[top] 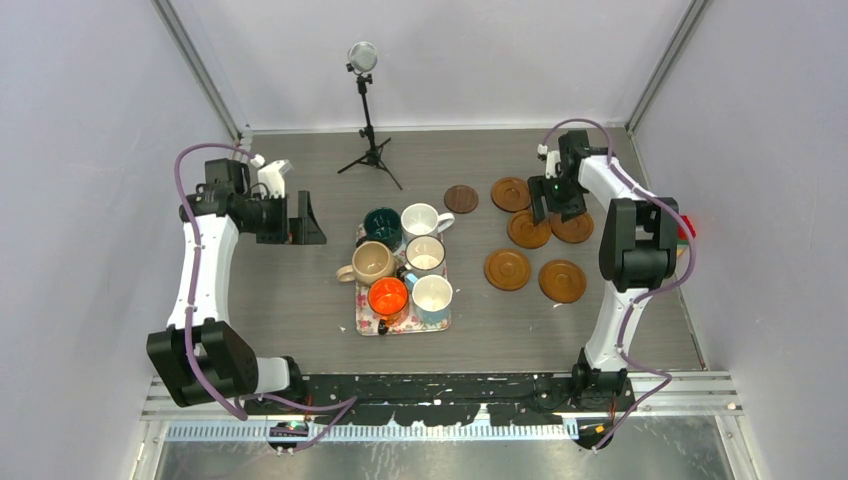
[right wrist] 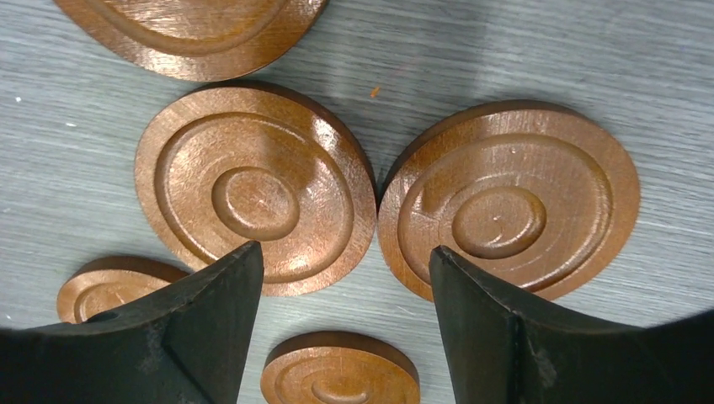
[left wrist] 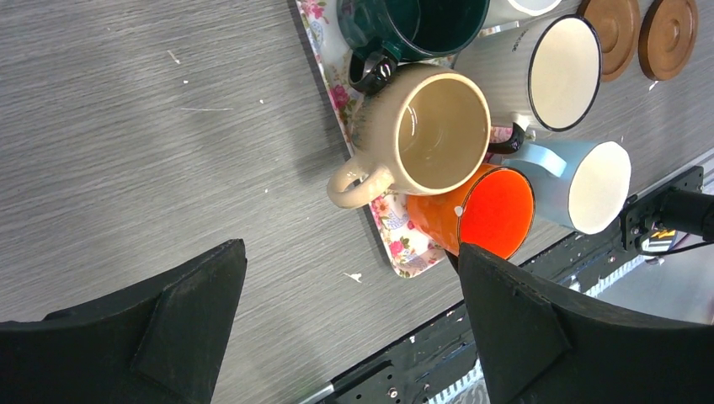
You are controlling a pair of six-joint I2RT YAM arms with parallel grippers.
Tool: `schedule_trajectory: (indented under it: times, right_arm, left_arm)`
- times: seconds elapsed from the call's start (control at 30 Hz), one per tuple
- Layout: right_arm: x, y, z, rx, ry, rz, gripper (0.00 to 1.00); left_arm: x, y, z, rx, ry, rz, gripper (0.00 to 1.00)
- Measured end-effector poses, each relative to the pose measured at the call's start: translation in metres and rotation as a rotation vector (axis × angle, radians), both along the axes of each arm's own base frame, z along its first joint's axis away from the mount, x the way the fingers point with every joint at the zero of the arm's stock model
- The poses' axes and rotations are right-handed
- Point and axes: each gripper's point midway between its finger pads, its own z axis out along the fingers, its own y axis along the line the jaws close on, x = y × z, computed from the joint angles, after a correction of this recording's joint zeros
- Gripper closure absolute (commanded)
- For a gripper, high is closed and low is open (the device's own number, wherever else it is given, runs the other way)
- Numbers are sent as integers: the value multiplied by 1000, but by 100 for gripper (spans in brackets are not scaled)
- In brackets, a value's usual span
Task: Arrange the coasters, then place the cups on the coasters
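Hovering over two edge-to-edge coasters, the right gripper is being held with jaws apart, nothing gripped. All six coasters are lying on the table right of the floral tray, where the six cups are standing. The left gripper is being held wide open, empty, left of the tray.
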Motion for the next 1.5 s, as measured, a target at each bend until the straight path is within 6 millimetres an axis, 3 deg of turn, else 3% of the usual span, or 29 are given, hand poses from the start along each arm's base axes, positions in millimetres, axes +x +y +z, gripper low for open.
schedule_trajectory:
  times: [0.3, 0.6, 0.73, 1.1, 1.5]
  right_arm:
    - [0, -5, -26, -28, 28, -79, 22]
    - [7, -16, -30, -62, 1, -144, 20]
    - [14, -35, -30, 3, 10, -213, 19]
    - [46, -88, -27, 47, -13, -316, 19]
    - [91, -107, -26, 8, -59, -314, 19]
  left_arm:
    - [-2, 0, -5, 0, 14, 3, 0]
    - [-3, 1, -9, 7, 24, 10, 0]
    - [-4, 2, -10, 9, 28, 11, 0]
    - [-3, 3, -14, 12, 41, 14, 0]
    - [0, 6, -22, 26, 57, 21, 0]
